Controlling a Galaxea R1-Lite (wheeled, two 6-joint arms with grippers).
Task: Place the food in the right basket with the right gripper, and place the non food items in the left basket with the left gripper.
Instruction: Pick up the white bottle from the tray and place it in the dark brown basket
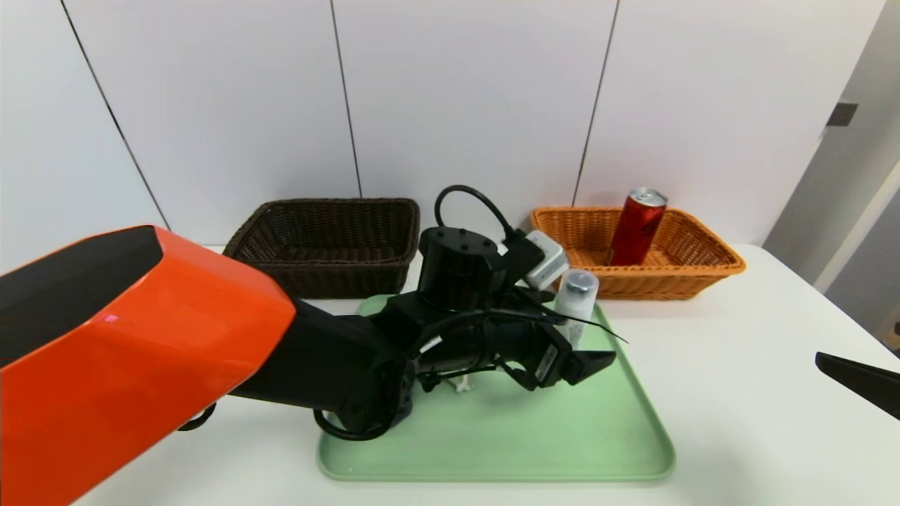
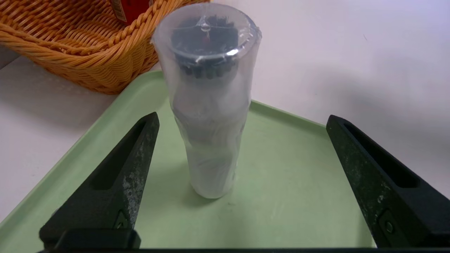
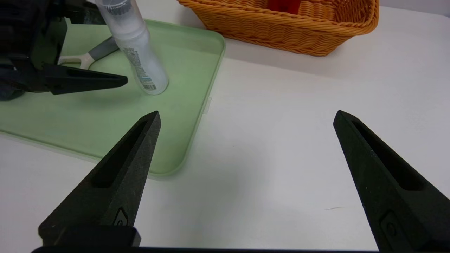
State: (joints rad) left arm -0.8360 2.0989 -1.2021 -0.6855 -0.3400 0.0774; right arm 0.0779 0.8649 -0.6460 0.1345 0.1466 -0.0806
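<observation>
White bottle [image 2: 211, 105] is your target; upright on the green tray [image 1: 534, 436], near its far right corner, clear cap on top; it sits between the fingers of your left tool [image 2: 242, 114], touching neither as far as you can see.

Left to right for you: your left arm [image 1: 148, 309], orange segment and black joints, reaches in from the left side and crosses over the tray; dark brown basket [image 1: 344, 277] stands behind the arm on the tabletop [image 1: 731, 393], beyond the tray, and you see nothing inside the part that shows; peeler [image 3: 103, 49] lies on the tray, grey handle and white head, mostly hidden from the head view under your left arm; left tool comes next, over the right part of the tray, released, fingers spread wide around the bottle, grasping nothing; orange basket [image 1: 654, 281] stands behind and to the right of the bottle, on the tabletop, beyond the tray's far right corner; red can [image 1: 636, 228] is inside it, silver top up, leaning a little, its top above the rim; right tool [image 3: 248, 110] is last, out at the right over the bare tabletop, well apart from the bottle, released and wide open, grasping nothing.
</observation>
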